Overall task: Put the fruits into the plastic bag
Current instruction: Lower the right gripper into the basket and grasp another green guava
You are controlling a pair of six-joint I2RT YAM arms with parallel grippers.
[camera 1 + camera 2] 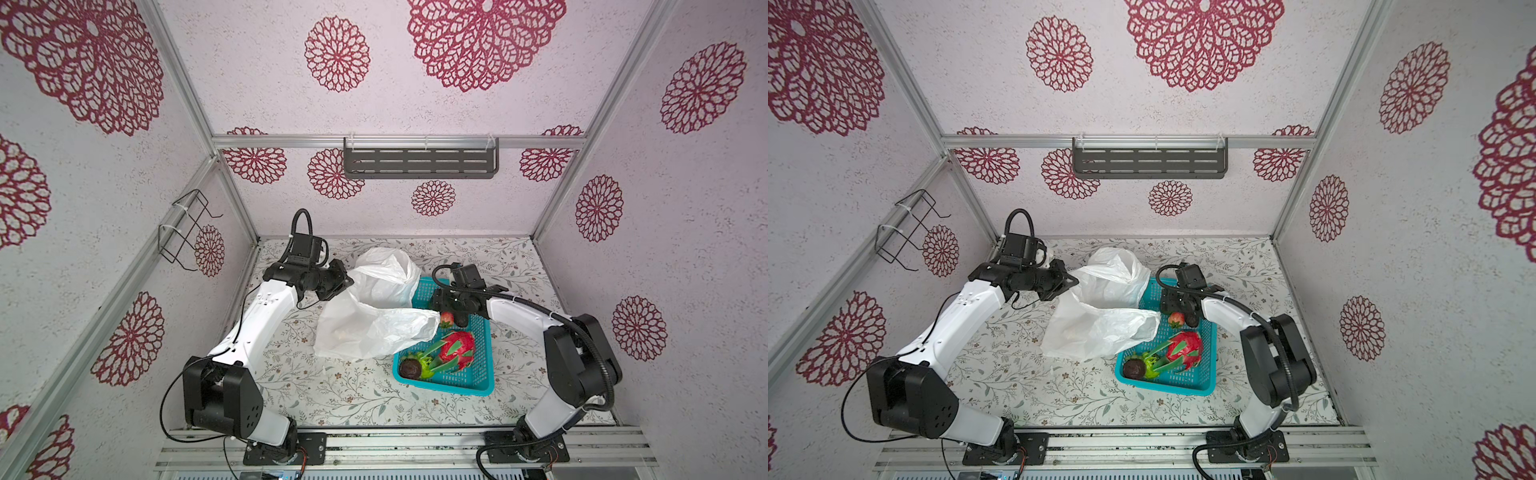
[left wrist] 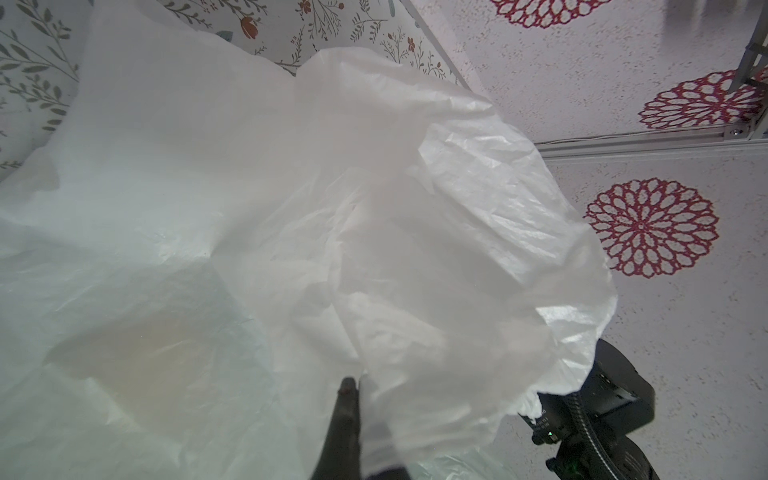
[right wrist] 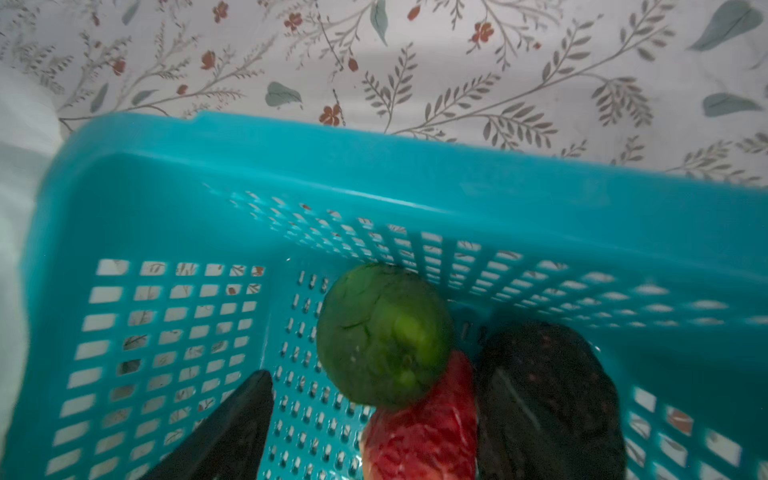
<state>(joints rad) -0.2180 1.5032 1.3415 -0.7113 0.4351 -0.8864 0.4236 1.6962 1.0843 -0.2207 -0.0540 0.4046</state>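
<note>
Partway at best, by the look of it. Finds the plastic bag (image 1: pixel 374 316) slumped against the teal basket (image 1: pixel 484 376) and draped over its left rim, one edge pinched by the clenched left gripper (image 1: pixel 347 284) on the side away from the basket. Hints at a pale-brown shape through the film, maybe one fruit already inside; cannot tell. Leaves to move, all inside the basket: the dragon fruit (image 1: pixel 457 351) mid-floor, a green avocado (image 3: pixel 384 336) and a dark fruit (image 1: pixel 461 321) at the far end, a brown-black round fruit (image 1: pixel 409 368) in the near corner, and a strawberry (image 1: pixel 446 319) beside the dark fruit. Puts the spread-open right gripper (image 1: pixel 449 305), empty, just above those far-end fruits.
</note>
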